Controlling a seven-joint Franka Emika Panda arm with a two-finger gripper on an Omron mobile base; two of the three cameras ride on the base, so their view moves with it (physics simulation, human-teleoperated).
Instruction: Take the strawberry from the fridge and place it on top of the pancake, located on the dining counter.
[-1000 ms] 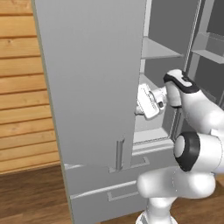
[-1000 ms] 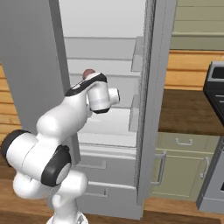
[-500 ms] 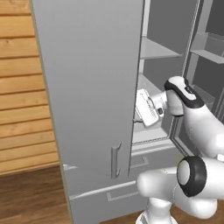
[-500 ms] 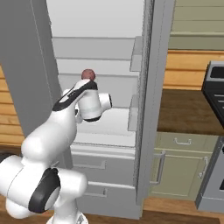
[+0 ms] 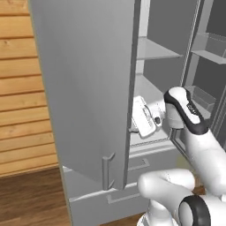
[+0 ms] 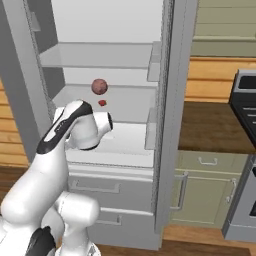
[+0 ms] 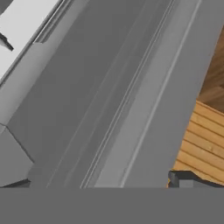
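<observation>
Fridge (image 6: 170, 125) is standing open, so only the opening step looks done. Pincer (image 5: 132, 126) is spreading wide, gripping nothing, while the strawberry (image 6: 102, 103) is sitting untouched on a shelf beyond it, beside a pinkish-brown ball (image 6: 99, 86); picking and placing remain.

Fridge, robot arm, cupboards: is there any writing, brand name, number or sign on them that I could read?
Only a small brand name, Franka, on the robot arm: no other readable text, label, number or sign anywhere.
The fridge, its open door and shelves are plain grey.
The robot arm is white and dark, with that name on its dark strip.
The green cupboards and wooden wall bear nothing written.
</observation>
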